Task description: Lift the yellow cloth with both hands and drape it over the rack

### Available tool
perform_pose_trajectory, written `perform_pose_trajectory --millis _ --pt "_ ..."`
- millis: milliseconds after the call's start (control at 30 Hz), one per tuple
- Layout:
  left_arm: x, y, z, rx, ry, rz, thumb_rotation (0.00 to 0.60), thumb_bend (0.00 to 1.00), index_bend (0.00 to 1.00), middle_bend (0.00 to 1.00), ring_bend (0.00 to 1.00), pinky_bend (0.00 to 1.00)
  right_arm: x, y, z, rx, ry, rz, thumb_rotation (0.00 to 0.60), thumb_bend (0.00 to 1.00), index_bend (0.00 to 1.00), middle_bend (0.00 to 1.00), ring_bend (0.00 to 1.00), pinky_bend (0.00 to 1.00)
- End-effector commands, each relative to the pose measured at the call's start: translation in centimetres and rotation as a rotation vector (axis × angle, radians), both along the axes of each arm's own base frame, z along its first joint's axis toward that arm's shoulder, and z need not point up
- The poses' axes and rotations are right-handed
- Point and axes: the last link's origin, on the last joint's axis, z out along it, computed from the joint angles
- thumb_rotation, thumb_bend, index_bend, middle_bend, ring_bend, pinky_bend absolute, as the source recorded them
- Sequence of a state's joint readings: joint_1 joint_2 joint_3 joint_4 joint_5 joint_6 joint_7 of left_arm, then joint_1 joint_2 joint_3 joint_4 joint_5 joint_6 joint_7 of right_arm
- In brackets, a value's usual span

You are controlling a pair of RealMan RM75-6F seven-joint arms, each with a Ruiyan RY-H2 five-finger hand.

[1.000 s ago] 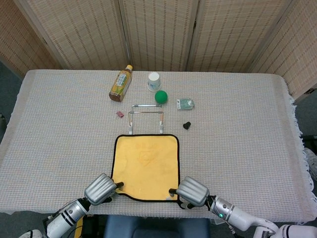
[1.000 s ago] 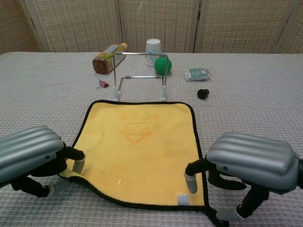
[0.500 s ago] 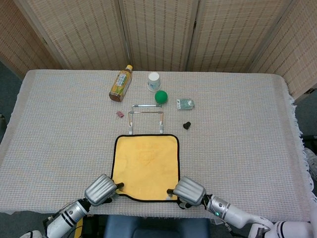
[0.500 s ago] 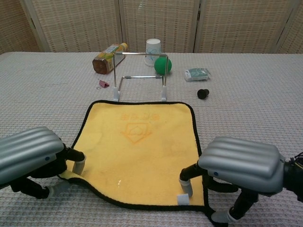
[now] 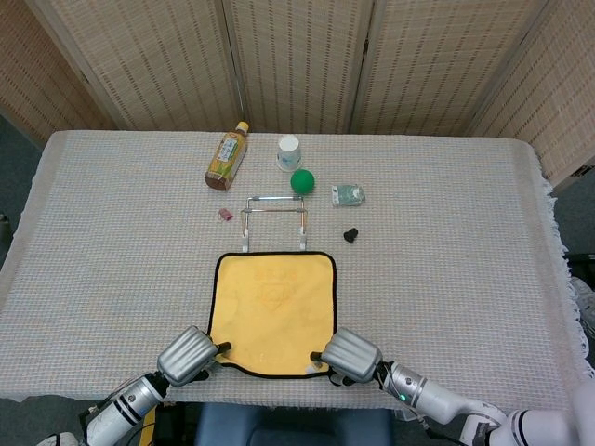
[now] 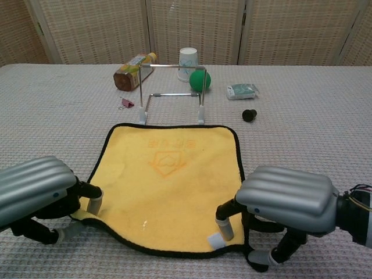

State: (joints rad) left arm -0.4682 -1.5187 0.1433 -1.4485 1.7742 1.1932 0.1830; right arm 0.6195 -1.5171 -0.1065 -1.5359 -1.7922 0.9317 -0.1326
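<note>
1. My left hand (image 6: 35,192) and right hand (image 6: 288,200) sit at the near corners of the yellow cloth (image 5: 272,299); its flat surface between them carries nothing.
2. The rack (image 6: 171,93) stands just beyond the cloth's far edge, with open space between its uprights.
3. Behind the rack, a bottle (image 5: 226,157), cup (image 5: 289,152) and green ball (image 5: 302,181) crowd together.
4. A pink clip (image 5: 224,214) lies left of the rack; a black knob (image 5: 350,235) and small packet (image 5: 349,194) lie right.
5. The bench (image 5: 465,269) is bare cloth well out on both sides.

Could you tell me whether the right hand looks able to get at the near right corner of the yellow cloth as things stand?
Probably yes. The right hand is already at that corner of the yellow cloth, with a fingertip on its black edge and nothing in between.
</note>
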Motion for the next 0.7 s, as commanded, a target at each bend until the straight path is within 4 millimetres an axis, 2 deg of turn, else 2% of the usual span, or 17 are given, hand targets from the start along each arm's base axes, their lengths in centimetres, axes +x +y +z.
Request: perform_pose_trajectory --millis 33,333,567,700 --pt "0.0 0.0 0.0 0.001 -0.004 0.000 0.600 0.47 0.57 1.00 0.85 0.97 0.1 -0.1 0.0 -0.003 -0.007 0.001 0.600 0.32 0.49 0.93 1.00 1.00" --pt "0.1 0.7 0.5 0.017 -0.041 -0.016 0.600 0.47 0.57 1.00 0.85 0.97 1.3 -0.7 -0.1 -0.034 -0.076 0.006 0.600 0.48 0.63 0.93 1.00 1.00" --pt "1.1 2.4 2.0 0.031 -0.103 -0.026 0.600 0.47 0.57 1.00 0.85 0.97 2.9 -1.8 0.8 -0.080 -0.151 0.009 0.600 0.49 0.66 0.94 1.00 1.00" --pt "2.1 4.2 3.6 0.051 -0.174 -0.020 0.600 0.47 0.57 1.00 0.85 0.97 4.0 -2.9 2.0 -0.124 -0.202 0.007 0.600 0.49 0.66 0.94 1.00 1.00"
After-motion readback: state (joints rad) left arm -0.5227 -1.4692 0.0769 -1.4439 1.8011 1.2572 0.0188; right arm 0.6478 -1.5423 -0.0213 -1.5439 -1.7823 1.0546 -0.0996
